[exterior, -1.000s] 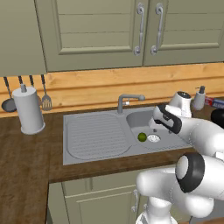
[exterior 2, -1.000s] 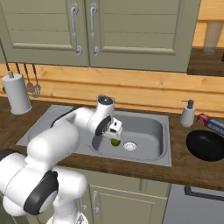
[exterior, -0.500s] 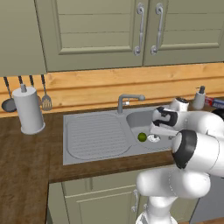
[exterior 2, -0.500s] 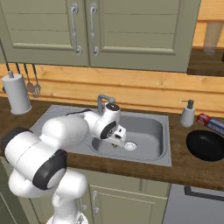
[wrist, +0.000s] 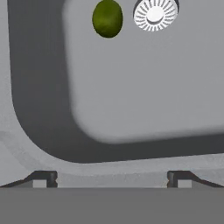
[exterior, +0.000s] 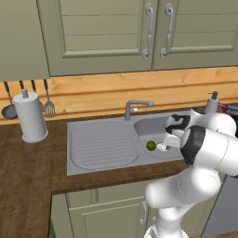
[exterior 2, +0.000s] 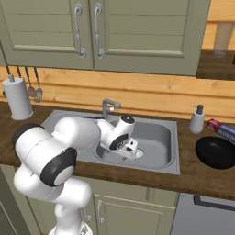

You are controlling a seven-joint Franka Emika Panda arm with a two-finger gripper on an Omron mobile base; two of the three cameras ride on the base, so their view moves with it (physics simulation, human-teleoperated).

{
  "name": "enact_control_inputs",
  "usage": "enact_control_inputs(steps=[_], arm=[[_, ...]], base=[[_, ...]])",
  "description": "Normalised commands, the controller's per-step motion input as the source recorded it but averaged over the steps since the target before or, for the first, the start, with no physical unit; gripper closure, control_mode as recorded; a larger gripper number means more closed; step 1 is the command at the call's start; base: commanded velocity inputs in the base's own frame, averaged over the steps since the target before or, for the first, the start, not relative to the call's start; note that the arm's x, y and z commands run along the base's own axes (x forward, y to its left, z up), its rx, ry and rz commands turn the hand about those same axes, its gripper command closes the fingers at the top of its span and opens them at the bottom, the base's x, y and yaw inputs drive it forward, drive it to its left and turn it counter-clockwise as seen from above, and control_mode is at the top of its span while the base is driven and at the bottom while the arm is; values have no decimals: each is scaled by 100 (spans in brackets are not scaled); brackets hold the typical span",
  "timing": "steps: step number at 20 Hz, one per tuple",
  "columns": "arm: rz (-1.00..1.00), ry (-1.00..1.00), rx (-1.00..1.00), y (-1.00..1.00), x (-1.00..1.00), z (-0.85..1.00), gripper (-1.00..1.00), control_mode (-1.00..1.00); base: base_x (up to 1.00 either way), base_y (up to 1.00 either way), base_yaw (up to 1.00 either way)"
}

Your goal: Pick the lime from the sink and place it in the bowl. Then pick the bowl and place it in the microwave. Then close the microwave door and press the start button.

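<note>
Grey steel sink [exterior: 100, 146] with ribbed drainboard and one rounded basin, set in a dark wooden counter [exterior: 23, 167].
White cylindrical paper-towel roll [exterior: 30, 117]: on the counter, left of the sink.
Black round bowl [exterior 2: 215, 151]: on the counter, right of the sink.
Two-finger gripper [wrist: 111, 178]: over the sink basin, jaws spread wide, nothing between them.
Small round yellow-green lime [wrist: 107, 18]: on the sink's basin floor, just beside the white drain [wrist: 155, 14], apart from the gripper.

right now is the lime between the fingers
No, the lime lies on the sink floor beside the drain, far ahead of the open fingertips.
</note>
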Motion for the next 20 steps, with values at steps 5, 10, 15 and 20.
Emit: enact_control_inputs(steps=[5,10,15,20], arm=[[0,1,3,0,4,-1,-100,-100],[0,6,0,0,18,-11,-100,-100],[0,4,0,0,26,-19,-100,-100],[0,0,1,10,33,-4,-100,-100]], base=[[0,0,0],[0,0,0],[0,0,0],[0,0,0]])
